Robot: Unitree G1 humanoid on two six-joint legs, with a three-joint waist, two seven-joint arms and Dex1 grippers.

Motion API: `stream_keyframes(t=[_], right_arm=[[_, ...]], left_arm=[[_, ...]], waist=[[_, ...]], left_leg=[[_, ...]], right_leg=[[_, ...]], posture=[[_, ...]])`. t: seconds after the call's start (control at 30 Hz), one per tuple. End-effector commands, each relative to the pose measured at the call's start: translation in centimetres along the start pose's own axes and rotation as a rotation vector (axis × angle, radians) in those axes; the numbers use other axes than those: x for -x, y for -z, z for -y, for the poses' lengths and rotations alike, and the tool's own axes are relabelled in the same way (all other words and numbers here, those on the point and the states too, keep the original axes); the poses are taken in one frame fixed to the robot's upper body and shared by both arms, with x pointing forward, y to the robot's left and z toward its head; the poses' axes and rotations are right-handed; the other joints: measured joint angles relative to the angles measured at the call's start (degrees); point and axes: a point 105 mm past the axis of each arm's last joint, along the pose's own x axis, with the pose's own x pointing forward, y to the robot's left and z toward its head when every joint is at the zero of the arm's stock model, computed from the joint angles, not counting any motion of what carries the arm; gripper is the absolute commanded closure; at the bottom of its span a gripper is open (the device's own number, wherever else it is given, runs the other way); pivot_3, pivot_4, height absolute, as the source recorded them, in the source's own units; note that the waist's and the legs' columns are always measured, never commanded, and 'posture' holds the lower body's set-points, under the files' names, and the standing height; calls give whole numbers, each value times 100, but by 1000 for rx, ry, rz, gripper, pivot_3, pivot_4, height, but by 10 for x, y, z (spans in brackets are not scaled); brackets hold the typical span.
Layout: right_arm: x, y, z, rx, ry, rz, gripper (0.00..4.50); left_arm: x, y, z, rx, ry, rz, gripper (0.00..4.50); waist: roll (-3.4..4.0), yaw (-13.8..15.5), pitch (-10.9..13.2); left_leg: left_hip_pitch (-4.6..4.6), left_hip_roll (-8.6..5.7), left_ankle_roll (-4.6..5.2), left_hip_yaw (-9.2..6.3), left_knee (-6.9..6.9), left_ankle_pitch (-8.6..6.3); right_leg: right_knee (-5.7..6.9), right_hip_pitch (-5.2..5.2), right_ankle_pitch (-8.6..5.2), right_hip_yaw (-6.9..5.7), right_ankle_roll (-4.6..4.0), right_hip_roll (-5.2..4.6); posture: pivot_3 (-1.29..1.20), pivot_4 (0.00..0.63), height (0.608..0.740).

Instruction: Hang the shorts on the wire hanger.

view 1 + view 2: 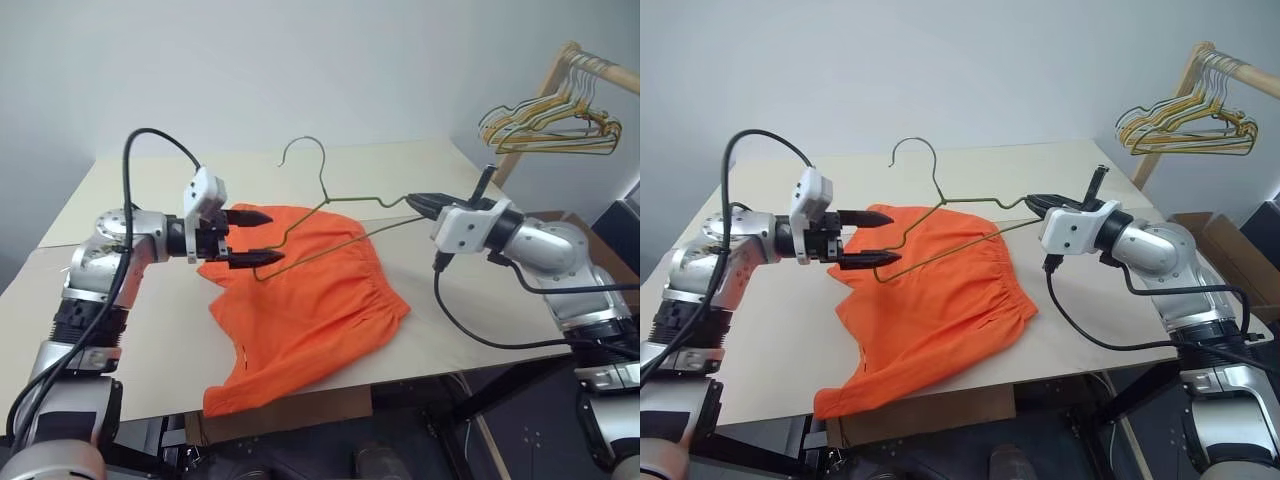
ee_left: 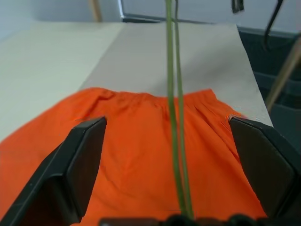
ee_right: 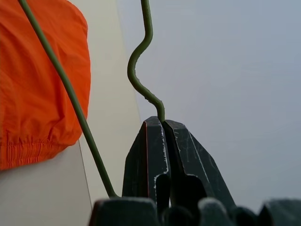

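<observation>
The bright orange shorts (image 1: 305,305) lie spread on the table (image 1: 140,330), waistband toward the right. Above them the thin wire hanger (image 1: 322,178) is held off the table, hook pointing up and away. My right gripper (image 1: 418,203) is shut on the hanger's right corner; in the right wrist view the wire (image 3: 141,70) rises from the pinched fingertips (image 3: 162,125). My left gripper (image 1: 277,237) is open at the hanger's left corner, one finger above and one below it. In the left wrist view the hanger's two wires (image 2: 176,141) run between the spread fingers (image 2: 80,165) over the shorts (image 2: 131,160).
A wooden rack (image 1: 560,60) at the back right carries a bunch of gold wire hangers (image 1: 550,128). A cardboard box (image 1: 1230,250) stands on the floor past the table's right edge. The table's front edge runs just below the shorts' hem.
</observation>
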Motion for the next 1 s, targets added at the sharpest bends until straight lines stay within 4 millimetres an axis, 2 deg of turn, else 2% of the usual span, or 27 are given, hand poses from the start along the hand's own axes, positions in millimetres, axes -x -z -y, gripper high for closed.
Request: stream_keyframes(t=[0.03, 0.1, 0.2, 0.3, 0.4, 0.57, 0.77, 0.8, 0.93, 1.0], right_arm=[[2, -13, 27, 34, 82, 34, 4461], [2, -15, 29, 29, 89, 36, 4461], [1, -18, 33, 24, 106, 42, 4461], [0, -20, 35, 20, 113, 45, 4461], [0, -22, 35, 19, 114, 46, 4500], [-1, -22, 35, 17, 114, 44, 4500], [0, -21, 33, 22, 105, 41, 4500], [0, -21, 33, 24, 103, 42, 4500], [1, -22, 29, 21, 71, 47, 4500], [3, -23, 23, 8, 25, 59, 3975]], left_arm=[[-4, -10, -2, -55, 16, 4, 0], [-7, -5, -1, -43, 23, -22, 0], [-11, 13, -3, -70, 8, -116, 0], [-13, 18, -7, -65, -16, -136, 0], [-13, 17, -8, -70, -22, -129, 530], [-13, 14, -11, -72, -48, -117, 2061], [-10, 12, -12, -73, -52, -102, 4240], [-10, 11, -12, -72, -53, -99, 4479], [-6, 9, -10, -66, -39, -79, 4479], [-4, 8, -9, -73, -41, -75, 4500]], waist=[[0, 3, 0], [0, 2, 0], [0, 5, 0], [0, 8, 0], [0, 13, 0], [0, 16, 0], [0, 15, 0], [0, 14, 0], [0, 15, 0], [0, 16, 0]], left_leg=[[0, 0, 1, 0, 0, 0], [0, 0, 1, 0, 1, -1], [0, -1, 2, 0, 1, -1], [0, 0, 2, 0, 1, -1], [-1, 0, 3, 0, 1, -2], [-1, 0, 4, -1, 2, -2], [-1, 0, 4, -1, 2, -2], [-1, 0, 4, -1, 2, -2], [-1, 0, 4, -1, 3, -2], [-1, 0, 4, -1, 3, -2]], right_leg=[[1, 0, 0, 0, 0, 0], [0, 0, 0, 1, 0, -1], [0, -1, 0, 2, 0, -1], [2, 0, 0, 2, 0, 0], [1, -1, 0, 2, 0, 0], [2, -1, 0, 2, 0, -1], [2, -1, 0, 2, 0, -1], [2, -1, 0, 2, 0, -1], [3, -1, 0, 2, 0, -1], [3, -1, 0, 2, 0, -1]], posture=[[-140, 0, 740], [-141, 0, 740], [-141, 0, 740], [-138, 0, 740], [-139, 0, 740], [-139, 0, 740], [-138, 0, 740], [-136, 0, 740], [-134, 0, 740], [-133, 0, 740]])
